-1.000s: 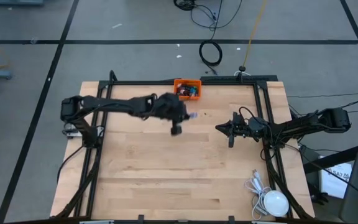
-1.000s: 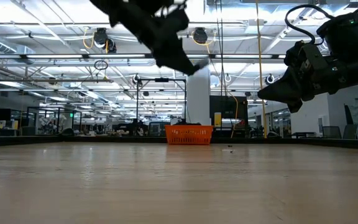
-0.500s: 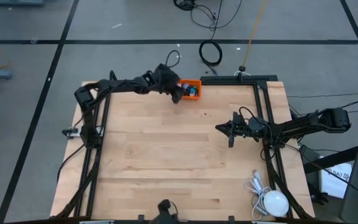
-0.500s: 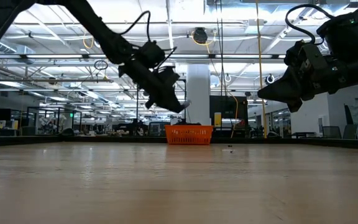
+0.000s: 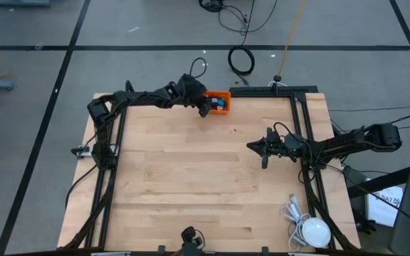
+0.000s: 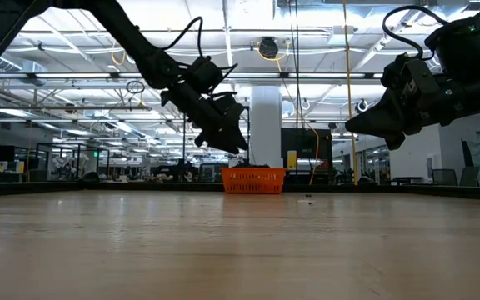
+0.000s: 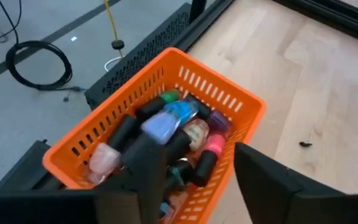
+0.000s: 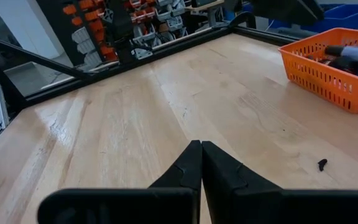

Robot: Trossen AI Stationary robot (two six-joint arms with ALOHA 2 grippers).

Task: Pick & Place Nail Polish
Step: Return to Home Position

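Note:
The orange bin (image 5: 215,102) stands at the table's far edge and holds several nail polish bottles (image 7: 197,134) in a heap: pink, green, blue and purple, most with dark caps. A pale blue bottle (image 7: 160,127) lies on top of the heap. My left gripper (image 7: 194,146) hangs open just above the bin (image 6: 253,180), slanting down, with nothing between its fingers; it also shows in the low view (image 6: 236,143). My right gripper (image 5: 251,147) waits shut over the table's right half, clear of everything (image 8: 201,149).
A small dark speck (image 8: 321,164) lies on the wood between the bin and my right gripper. A white round device with a coiled cable (image 5: 312,231) sits at the near right corner. Black frame rails (image 5: 301,135) run along the table's sides.
My left gripper has carried a pale blue bottle from the middle of the table toward the far edge and down to just above the bin. There it has opened and let go of the bottle, which now lies on the heap in the bin.

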